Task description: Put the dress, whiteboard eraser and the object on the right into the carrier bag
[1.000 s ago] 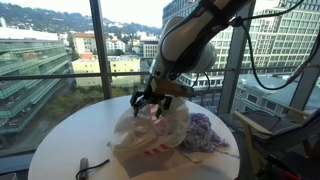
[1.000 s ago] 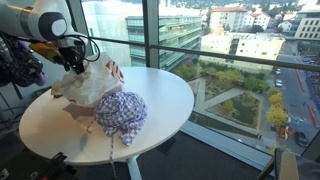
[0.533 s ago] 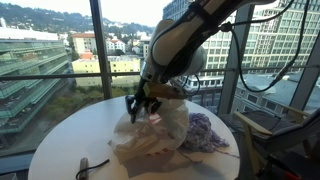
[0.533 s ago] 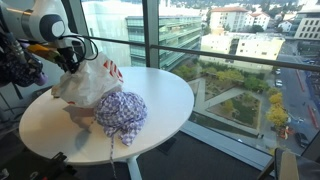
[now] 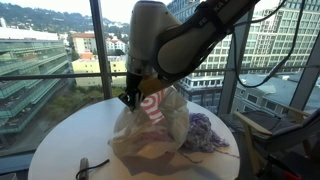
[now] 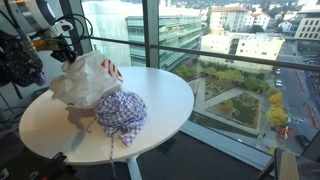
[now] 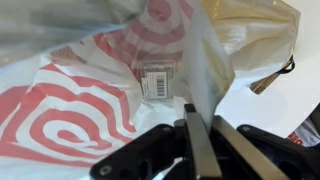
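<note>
Your pincer [image 7: 197, 115] is clamped on a thin fold of the carrier bag [image 5: 158, 122], holding its rim up off the table [image 5: 60, 150]. The dress [image 6: 122, 112] lies against the bag, outside it. Pull harder and the film may tear or slip free, collapsing the mouth.

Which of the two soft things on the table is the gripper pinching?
The whitish red-ringed plastic bag; the purple patterned dress lies free beside it.
</note>
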